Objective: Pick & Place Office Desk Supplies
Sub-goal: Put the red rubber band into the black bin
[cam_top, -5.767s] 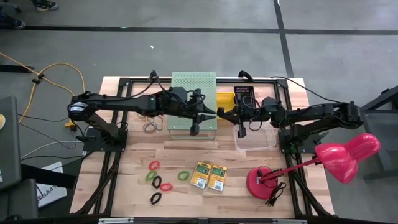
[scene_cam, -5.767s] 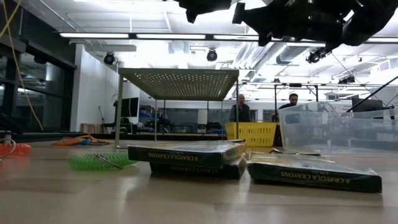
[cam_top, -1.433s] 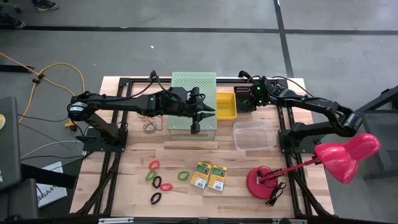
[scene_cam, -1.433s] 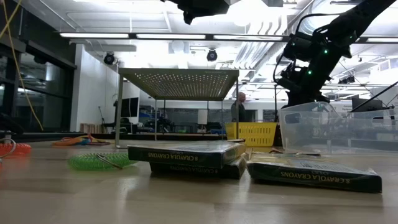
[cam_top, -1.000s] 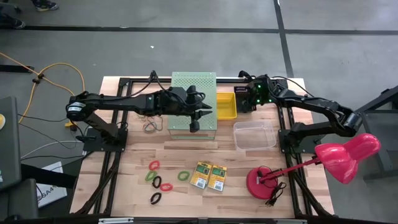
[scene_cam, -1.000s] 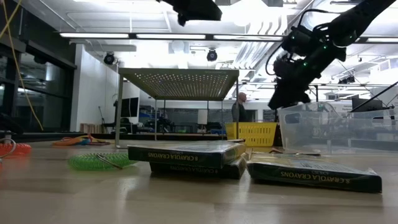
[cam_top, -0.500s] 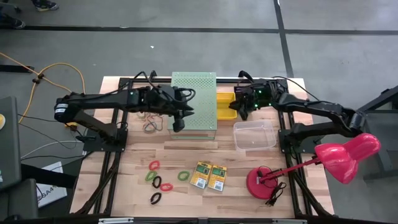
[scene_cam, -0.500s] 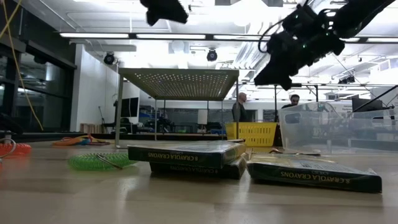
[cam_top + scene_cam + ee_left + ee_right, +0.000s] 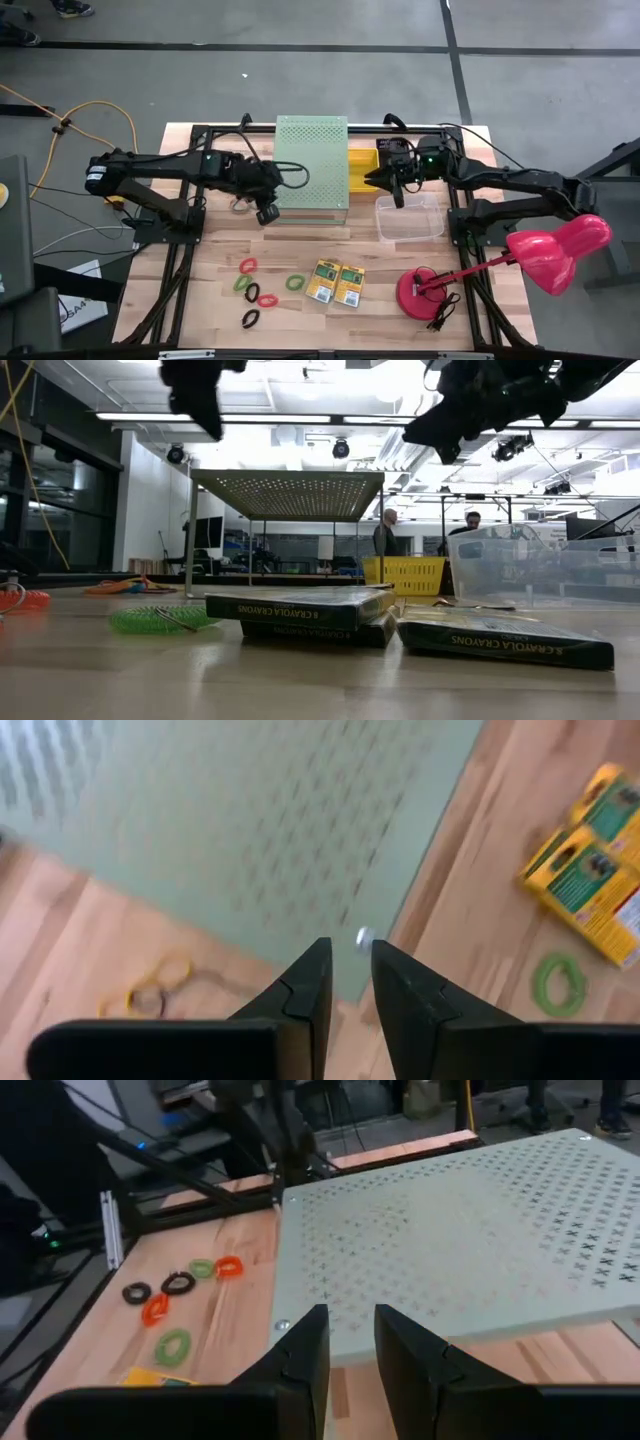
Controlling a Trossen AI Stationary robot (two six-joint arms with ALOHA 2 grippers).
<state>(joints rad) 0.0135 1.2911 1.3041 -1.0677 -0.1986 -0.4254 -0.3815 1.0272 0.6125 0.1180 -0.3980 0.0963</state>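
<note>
Three yellow-and-green crayon boxes (image 9: 335,284) lie flat, two of them stacked beside the third, near the table's front; the low view shows them close up (image 9: 300,607). Several elastic band loops (image 9: 254,291) in red, green and black lie on the wood left of them. My left gripper (image 9: 266,213) hangs off the near left corner of the pale-green perforated box (image 9: 312,165) and points steeply down. Its fingers (image 9: 348,955) stand a little apart with nothing between them. My right gripper (image 9: 378,180) hovers over the yellow bin (image 9: 362,170), pointing toward the box. It is narrowly open (image 9: 350,1320) and holds nothing.
A clear plastic tub (image 9: 410,218) stands right of the perforated box. A pink desk lamp (image 9: 540,255) is at the near right. Thin rubber bands (image 9: 242,205) lie left of the box. Two people (image 9: 385,535) stand in the room behind.
My left gripper has drawn back off the top of the perforated box toward the table's left edge and tipped to point steeply down. My right gripper has shifted only a little and sunk slightly.
</note>
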